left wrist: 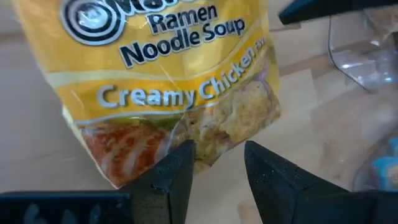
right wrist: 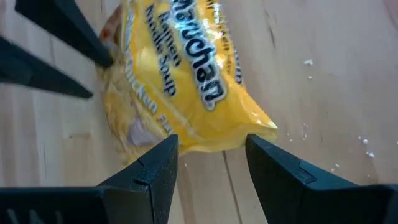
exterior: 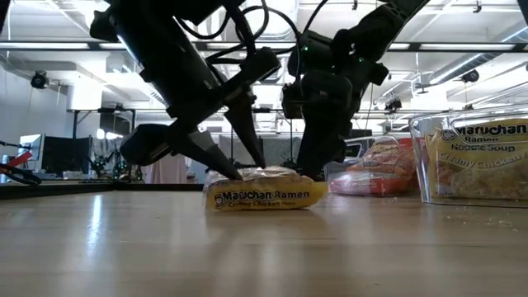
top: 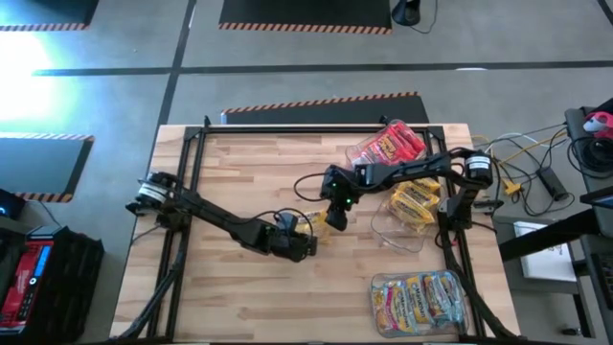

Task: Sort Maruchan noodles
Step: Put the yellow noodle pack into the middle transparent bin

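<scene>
One yellow Maruchan Creamy Chicken packet (top: 309, 224) lies flat on the wooden table, between my two grippers. It also shows in the low view (exterior: 260, 195). My left gripper (left wrist: 217, 168) is open. Its fingers slant down at the packet's end nearest the table's left edge (left wrist: 208, 146), one on each side of that end's corner. My right gripper (right wrist: 211, 155) is open and stands just over the packet's other end (right wrist: 249, 134), pointing down. In the right wrist view, the left arm's fingers (right wrist: 68, 34) show at the packet's far end. My left gripper's fingertips (exterior: 239, 173) come down in a slant from the table's left side onto the packet's end. I cannot tell whether they touch the wrapper or stop just short of it. The packet lies flat on the table.
Three clear tubs stand on the table's right half. One at the far side (top: 388, 146) holds red packets, one in the middle (top: 414, 203) holds yellow packets, and one near the front edge (top: 421, 299) holds light blue packets. Black frame rails (top: 192, 163) run along the table's edges.
</scene>
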